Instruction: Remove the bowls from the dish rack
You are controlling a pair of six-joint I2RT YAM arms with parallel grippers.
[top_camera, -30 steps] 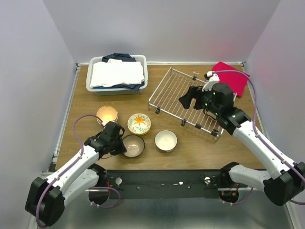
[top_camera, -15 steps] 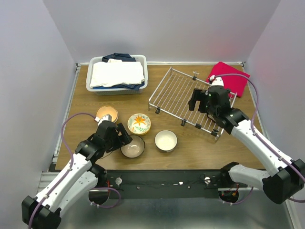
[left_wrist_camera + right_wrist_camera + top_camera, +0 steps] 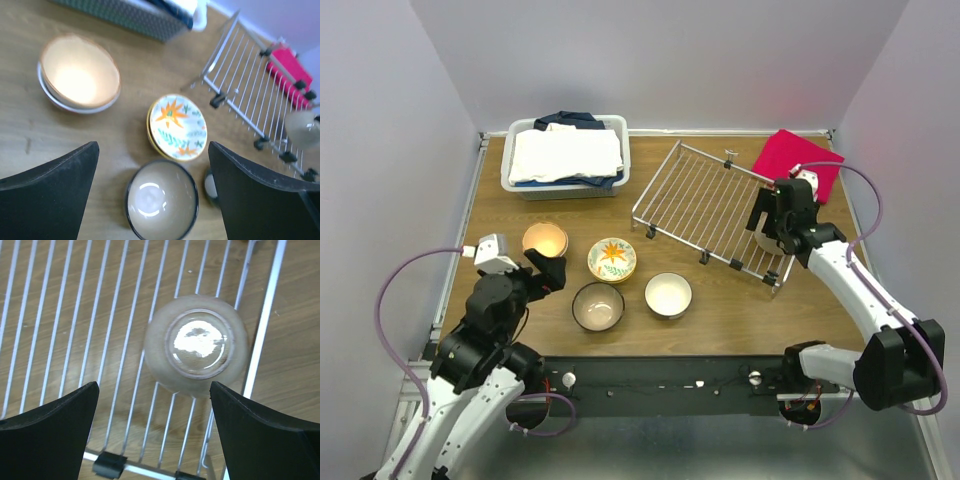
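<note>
The dish rack point(image 3: 700, 205) lies flat at the table's right, and a cream bowl point(image 3: 197, 350) rests upside down near its corner rim. My right gripper point(image 3: 153, 390) hovers open just above that bowl, not touching it. Bowls stand on the wood: an orange-lined bowl point(image 3: 545, 240) stacked in another bowl, a floral bowl point(image 3: 612, 259), a dark-rimmed bowl point(image 3: 598, 306) and a white bowl point(image 3: 668, 294). My left gripper point(image 3: 548, 272) is open and empty, raised to the left of the dark-rimmed bowl point(image 3: 161, 200). The left wrist view also holds the floral bowl point(image 3: 177, 127) and the orange-lined bowl point(image 3: 80, 75).
A white bin of folded cloth point(image 3: 565, 155) stands at the back left. A red cloth point(image 3: 802, 160) lies behind the rack at the back right. Walls close the table on three sides.
My left gripper opened, let go of the dark-rimmed bowl and drew back up and to the left. My right arm swung right along the rack to hang over the upside-down bowl.
</note>
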